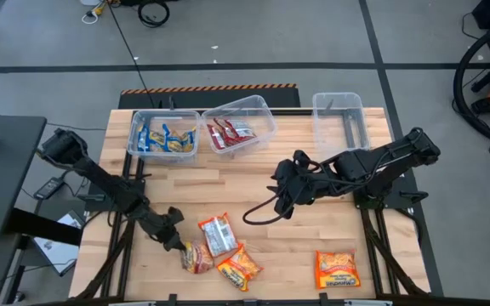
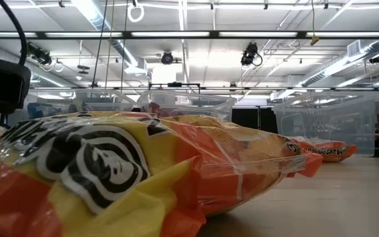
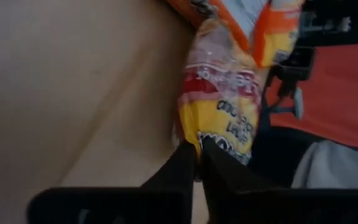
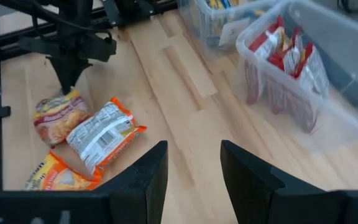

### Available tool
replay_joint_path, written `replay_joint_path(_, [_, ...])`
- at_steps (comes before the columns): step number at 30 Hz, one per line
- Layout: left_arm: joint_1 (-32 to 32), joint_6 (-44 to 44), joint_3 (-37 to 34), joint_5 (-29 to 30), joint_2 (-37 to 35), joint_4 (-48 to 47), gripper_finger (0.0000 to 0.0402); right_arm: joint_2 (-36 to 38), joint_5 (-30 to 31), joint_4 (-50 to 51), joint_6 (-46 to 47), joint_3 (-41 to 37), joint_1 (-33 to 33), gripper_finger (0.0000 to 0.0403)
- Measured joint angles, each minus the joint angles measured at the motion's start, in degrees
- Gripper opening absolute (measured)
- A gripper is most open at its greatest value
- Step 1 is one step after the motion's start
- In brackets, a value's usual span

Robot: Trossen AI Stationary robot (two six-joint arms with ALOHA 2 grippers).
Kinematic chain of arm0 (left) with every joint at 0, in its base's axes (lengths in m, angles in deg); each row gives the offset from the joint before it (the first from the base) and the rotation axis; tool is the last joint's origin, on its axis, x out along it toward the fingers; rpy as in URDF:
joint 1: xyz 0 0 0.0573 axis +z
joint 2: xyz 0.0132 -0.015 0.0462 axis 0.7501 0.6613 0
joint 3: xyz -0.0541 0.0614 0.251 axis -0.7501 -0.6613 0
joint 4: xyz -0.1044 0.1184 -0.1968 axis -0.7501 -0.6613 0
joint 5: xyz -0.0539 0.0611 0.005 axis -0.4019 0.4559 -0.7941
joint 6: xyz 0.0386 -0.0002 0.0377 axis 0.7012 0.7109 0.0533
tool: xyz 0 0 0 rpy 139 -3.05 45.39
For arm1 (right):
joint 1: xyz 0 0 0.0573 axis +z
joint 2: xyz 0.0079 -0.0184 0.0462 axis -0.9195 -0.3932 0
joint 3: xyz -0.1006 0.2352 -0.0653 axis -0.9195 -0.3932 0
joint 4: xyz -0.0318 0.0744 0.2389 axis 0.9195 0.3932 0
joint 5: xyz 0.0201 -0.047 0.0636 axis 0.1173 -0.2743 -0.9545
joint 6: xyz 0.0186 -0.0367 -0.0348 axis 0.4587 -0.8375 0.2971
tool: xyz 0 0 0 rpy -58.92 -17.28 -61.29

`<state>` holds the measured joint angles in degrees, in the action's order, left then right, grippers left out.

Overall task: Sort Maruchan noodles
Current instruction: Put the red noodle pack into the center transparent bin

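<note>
Left tub (image 1: 134, 144): blue-yellow packets (image 1: 167, 138) sorted. Middle tub (image 1: 266, 121): red packets (image 1: 230, 133) sorted. Right tub (image 1: 317, 110): empty.

Left gripper (image 1: 179, 245) clenched on edge of yellow and dark-red packet (image 1: 196, 257) at table front. Three orange packets (image 1: 337, 269) unsorted. Right gripper (image 4: 191, 163) released, mid-table, idle.

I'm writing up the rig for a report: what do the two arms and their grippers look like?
Both arms are black and jointed. A loose black cable loops from the right arm. The left gripper has slim tapered black fingers; the right gripper has the same kind.
</note>
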<state>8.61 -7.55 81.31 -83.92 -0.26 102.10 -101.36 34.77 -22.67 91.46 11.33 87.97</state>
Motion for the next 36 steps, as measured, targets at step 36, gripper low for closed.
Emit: replay_joint_path(36, [19.1,69.6,65.8,20.3,4.5,-67.6,0.0011,0.9,-11.2,-26.1,-30.6,-0.5,-2.9,0.0278])
